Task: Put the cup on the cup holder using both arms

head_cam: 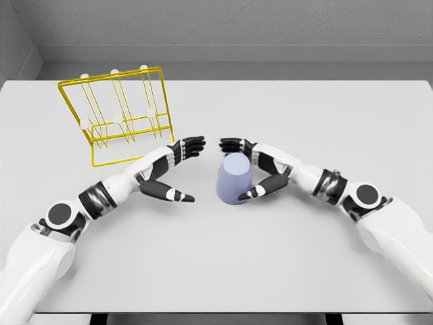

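Note:
A pale blue cup stands upside down on the grey table near the middle. My right hand wraps it from the right, fingers over its far side and thumb against its near base. My left hand hovers a little to the cup's left, fingers spread and holding nothing. The yellow wire cup holder with white-tipped pegs stands at the back left, behind my left forearm.
The table stretches wide in front and to the right. Its front edge runs along the bottom of the view. A grey wall stands behind the table's far edge.

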Robot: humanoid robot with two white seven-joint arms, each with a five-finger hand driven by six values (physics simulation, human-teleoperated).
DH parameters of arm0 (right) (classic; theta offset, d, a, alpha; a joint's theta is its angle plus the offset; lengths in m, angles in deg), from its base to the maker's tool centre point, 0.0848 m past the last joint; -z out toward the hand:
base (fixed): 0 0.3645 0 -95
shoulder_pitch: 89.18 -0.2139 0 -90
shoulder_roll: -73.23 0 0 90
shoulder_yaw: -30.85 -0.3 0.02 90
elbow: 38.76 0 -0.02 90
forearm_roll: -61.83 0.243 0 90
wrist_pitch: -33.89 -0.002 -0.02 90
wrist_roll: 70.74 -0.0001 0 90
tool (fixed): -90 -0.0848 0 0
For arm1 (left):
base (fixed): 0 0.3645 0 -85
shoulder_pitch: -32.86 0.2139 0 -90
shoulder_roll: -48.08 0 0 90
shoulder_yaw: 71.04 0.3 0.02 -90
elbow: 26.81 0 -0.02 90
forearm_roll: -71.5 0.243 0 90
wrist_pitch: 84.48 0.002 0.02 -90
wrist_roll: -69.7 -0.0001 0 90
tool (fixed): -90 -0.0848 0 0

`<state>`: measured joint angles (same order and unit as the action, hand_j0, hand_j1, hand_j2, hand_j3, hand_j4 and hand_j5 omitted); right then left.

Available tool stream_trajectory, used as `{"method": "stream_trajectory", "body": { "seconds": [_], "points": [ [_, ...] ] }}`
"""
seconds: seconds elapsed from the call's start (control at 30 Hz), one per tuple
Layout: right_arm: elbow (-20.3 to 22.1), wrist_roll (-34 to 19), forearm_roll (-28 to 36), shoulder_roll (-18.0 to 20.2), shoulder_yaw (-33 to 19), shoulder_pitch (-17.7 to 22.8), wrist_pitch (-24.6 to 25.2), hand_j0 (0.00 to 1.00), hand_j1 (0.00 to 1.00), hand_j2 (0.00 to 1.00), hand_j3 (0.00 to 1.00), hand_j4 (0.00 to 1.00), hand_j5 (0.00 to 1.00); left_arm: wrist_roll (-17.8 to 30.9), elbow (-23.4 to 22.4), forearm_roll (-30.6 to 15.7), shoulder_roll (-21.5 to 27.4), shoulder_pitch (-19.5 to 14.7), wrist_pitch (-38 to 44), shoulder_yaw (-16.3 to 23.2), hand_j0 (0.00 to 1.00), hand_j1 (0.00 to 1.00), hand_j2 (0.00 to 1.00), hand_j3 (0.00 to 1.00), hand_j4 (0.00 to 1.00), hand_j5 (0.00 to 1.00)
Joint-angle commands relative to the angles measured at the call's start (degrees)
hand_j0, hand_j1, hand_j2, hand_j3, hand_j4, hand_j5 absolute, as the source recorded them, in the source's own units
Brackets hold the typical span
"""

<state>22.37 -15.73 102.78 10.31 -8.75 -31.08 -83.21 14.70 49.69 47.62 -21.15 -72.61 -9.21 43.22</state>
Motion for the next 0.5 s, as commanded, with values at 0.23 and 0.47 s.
{"method": "stream_trajectory", "body": {
  "seconds": [0.23,0.47],
  "points": [
    [-0.3,0.0,0.4,10.4,0.0,-2.9,-0.4,1.00,1.00,1.00,1.00,1.00,1.00,0.0,-1.6,-0.5,-4.2,0.2,-0.4,-0.1,1.00,1.00,1.00,1.00,1.00,1.00],
    [3.9,0.0,0.4,23.0,0.0,-8.0,-7.9,1.00,1.00,1.00,1.00,1.00,1.00,0.0,-4.9,0.0,-7.1,-0.2,-0.4,-1.0,1.00,1.00,1.00,1.00,1.00,1.00]
  ]
}}
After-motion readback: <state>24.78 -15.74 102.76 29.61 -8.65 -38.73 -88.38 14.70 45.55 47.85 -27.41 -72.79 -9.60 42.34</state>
